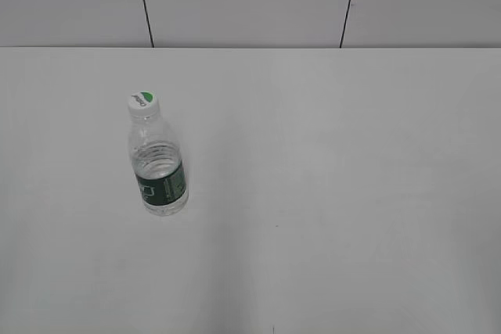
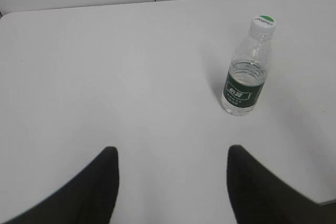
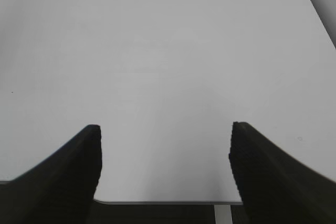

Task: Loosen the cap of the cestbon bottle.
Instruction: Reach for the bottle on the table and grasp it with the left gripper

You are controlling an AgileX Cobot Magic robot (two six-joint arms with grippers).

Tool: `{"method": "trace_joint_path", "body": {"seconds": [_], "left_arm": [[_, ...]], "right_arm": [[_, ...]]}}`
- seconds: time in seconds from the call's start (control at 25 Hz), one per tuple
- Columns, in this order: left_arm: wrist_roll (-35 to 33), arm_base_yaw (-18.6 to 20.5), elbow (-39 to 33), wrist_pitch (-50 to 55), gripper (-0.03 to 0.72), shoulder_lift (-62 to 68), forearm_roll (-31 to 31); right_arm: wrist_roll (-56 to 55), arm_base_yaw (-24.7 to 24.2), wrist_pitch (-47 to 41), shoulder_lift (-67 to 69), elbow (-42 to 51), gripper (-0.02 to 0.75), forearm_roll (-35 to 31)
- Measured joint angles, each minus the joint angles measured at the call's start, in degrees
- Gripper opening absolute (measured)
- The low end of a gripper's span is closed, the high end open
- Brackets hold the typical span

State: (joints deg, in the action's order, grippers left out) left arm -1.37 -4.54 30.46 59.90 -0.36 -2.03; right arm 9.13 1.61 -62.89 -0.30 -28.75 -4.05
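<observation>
Bottle [image 1: 159, 168] stands upright on the table [image 1: 352, 193], long axis vertical, left of centre and nearer the left edge than the right. Cap [image 1: 144, 102] is seated on top, nothing touching it. From the left fingers [image 2: 170, 179] the bottle [image 2: 244, 72] lies ahead and to their right, well apart. The right wrist view shows only bare table, no bottle. Judged: left arm is nearer. Left fingers part open, holding nothing. Right fingers [image 3: 165, 156] wide apart and empty, hanging over the near table edge.
</observation>
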Motion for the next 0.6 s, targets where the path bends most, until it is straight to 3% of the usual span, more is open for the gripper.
{"method": "trace_joint_path", "body": {"seconds": [0.6], "left_arm": [[0.00,0.00,0.00,0.00,0.402,0.00,0.00]], "right_arm": [[0.00,0.00,0.00,0.00,0.00,0.584,0.00]]}}
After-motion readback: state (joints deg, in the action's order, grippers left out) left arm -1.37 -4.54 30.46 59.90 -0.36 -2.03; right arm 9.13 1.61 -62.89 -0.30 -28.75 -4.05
